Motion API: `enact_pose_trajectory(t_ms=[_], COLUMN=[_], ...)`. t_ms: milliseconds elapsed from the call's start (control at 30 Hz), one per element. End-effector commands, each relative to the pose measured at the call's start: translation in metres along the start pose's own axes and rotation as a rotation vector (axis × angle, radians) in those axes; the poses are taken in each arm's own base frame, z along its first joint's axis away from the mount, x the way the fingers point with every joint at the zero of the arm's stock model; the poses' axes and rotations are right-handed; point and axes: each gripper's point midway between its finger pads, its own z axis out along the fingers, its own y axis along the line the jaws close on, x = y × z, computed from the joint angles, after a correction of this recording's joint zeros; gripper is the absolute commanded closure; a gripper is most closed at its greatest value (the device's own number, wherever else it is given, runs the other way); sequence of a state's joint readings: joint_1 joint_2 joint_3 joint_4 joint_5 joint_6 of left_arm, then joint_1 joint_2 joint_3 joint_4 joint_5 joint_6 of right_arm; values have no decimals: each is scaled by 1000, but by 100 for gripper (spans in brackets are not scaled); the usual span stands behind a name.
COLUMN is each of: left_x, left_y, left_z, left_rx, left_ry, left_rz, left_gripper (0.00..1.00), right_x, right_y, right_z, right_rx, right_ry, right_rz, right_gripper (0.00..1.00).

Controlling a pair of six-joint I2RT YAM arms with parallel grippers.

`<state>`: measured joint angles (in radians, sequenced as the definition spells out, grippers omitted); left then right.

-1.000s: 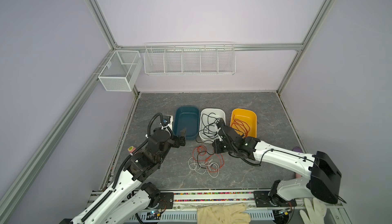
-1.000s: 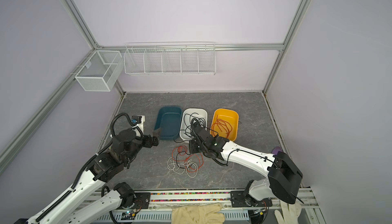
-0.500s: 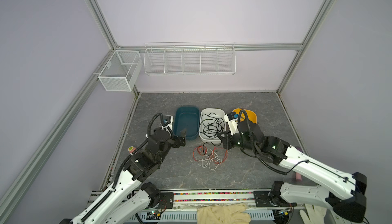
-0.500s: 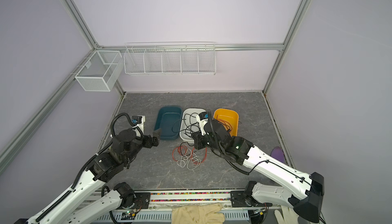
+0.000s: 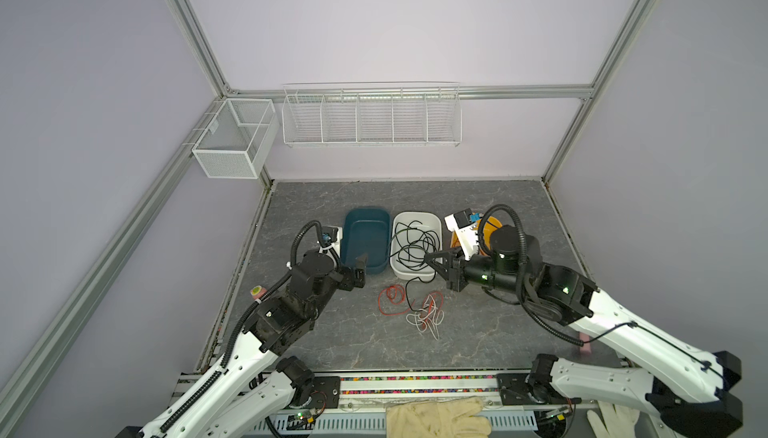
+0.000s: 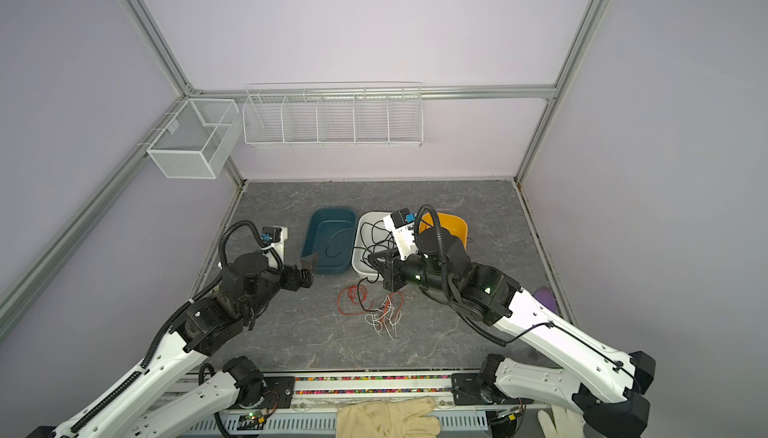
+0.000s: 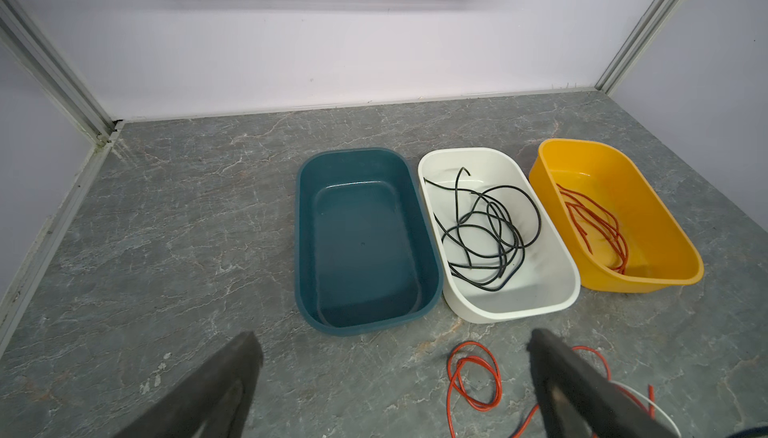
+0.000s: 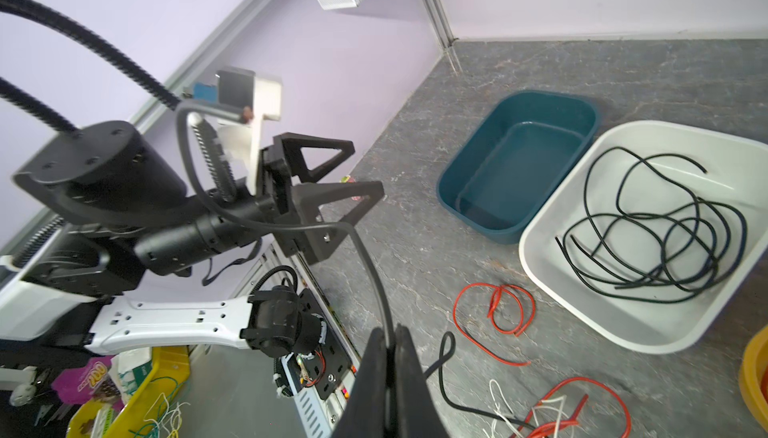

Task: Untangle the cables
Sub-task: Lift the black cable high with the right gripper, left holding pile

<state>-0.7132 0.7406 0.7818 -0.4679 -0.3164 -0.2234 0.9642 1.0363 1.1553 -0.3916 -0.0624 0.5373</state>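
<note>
My right gripper (image 8: 388, 336) (image 5: 428, 258) is shut on a thin black cable (image 8: 374, 265). It hovers by the near rim of the white bin (image 5: 415, 216). One part of that cable arcs up over the white bin. The other part drops to a tangle of red and white cables (image 5: 419, 311) on the table. A red loop (image 7: 473, 373) lies beside the tangle. More black cables (image 5: 415, 245) lie coiled in the white bin, and red cables (image 7: 594, 220) lie in the orange bin. My left gripper (image 7: 395, 338) (image 5: 360, 267) is open and empty at the blue bin's near edge.
The blue bin (image 5: 368, 212), the white bin and the orange bin (image 7: 681, 249) stand in a row at mid-table. Wire baskets (image 5: 370, 116) and a mesh basket (image 5: 232, 141) hang on the walls. Gloves (image 5: 436, 415) lie over the front rail.
My right arm has swung back and lifted from the tangle toward the white bin, still shut on the black cable. The tangle has shifted slightly. The left arm has not moved.
</note>
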Motion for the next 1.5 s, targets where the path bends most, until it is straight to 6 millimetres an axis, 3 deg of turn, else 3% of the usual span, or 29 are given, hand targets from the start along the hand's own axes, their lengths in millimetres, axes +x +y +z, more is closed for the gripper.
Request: enact_pose_trajectory(t_ms=[0, 400, 733, 867, 1000, 1167, 1267, 1367, 1467], left_x=[-7, -6, -3, -3, -2, -1, -2, -3, -4], left_y=[-3, -6, -9, -10, -11, -18, -25, -34, -45], left_z=[-4, -3, -2, -2, -2, -3, -6, -12, -19], left_rx=[23, 39, 51, 56, 63, 105, 153, 209, 289], left_ry=[-8, -2, 7, 10, 11, 18, 16, 3, -19], left_rz=[15, 19, 25, 29, 28, 45, 56, 70, 79], left_gripper=[0, 0, 0, 0, 0, 0, 0, 0, 2], right_x=[-19, -55, -67, -71, -71, -85, -86, -84, -91], right_y=[27, 61, 73, 45, 41, 19, -9, -19, -12], right_z=[-10, -37, -43, -38, -31, -28, -18, -2, 4], right_rx=[-108, -199, -237, -75, -76, 11, 106, 70, -62], right_ry=[-56, -125, -148, -171, -199, -262, -276, -254, -324], right_rz=[-15, -45, -40, -45, -30, 44, 155, 241, 305], right_gripper=[93, 93, 93, 93, 93, 93, 93, 93, 93])
